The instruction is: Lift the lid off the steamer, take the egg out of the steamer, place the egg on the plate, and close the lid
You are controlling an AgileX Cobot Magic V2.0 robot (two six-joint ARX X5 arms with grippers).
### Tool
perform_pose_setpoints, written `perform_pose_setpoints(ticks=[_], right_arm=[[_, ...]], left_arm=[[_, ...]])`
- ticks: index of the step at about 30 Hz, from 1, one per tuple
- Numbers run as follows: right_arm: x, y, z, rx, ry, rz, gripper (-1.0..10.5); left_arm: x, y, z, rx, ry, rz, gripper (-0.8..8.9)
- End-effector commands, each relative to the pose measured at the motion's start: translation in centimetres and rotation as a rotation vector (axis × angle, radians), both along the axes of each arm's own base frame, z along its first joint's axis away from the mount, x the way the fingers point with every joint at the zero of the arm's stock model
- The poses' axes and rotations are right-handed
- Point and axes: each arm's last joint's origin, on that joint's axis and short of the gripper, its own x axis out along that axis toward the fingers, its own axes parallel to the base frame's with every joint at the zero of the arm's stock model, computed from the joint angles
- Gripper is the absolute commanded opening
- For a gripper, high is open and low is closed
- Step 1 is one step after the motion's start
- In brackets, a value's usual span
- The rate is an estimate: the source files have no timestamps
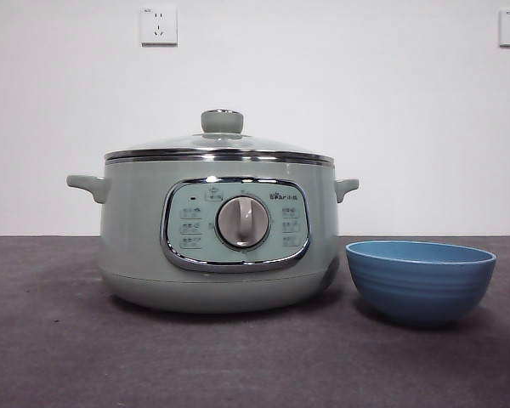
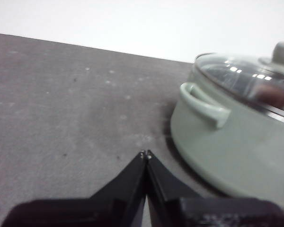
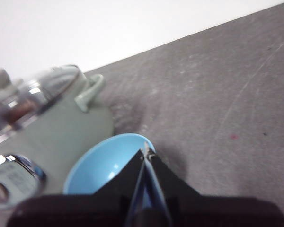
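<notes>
**Lid on, bowl bare**

Looking across the table (image 1: 59,340), we see the lid (image 1: 219,143) seated on the steamer (image 1: 136,229). Through the glass a brownish blur, perhaps the egg (image 2: 270,96), is hard to make out. The ridged blue plate (image 1: 420,285) beside it holds nothing. Left fingers (image 2: 146,153) and right fingers (image 3: 146,150) are pressed together.

egg (image 2: 270,96) only brownish blur through lid (image 2: 248,78); steamer (image 2: 236,146) cropped
</notes>
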Motion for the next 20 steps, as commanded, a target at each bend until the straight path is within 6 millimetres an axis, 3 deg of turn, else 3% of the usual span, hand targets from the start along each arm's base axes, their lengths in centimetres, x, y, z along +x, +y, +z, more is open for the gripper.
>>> perform_pose_setpoints(ticks=[1,9,20], right_arm=[[-0.2,0.0,1.6,0.057,-0.026,-0.001,-0.1],[-0.3,0.3,6.3,0.051,-0.010,0.095,-0.1],[0.9,1.1,13.3,-0.170,0.123,0.354,-0.1]], left_arm=[[-0.4,-0.1,1.6,-0.046,-0.026,-0.008,-0.07],[-1.9,-0.4,6.6,-0.064,-0.061,-0.095,-0.07],[-3.4,-1.1,13.2,-0.052,0.043,-0.298,-0.07]])
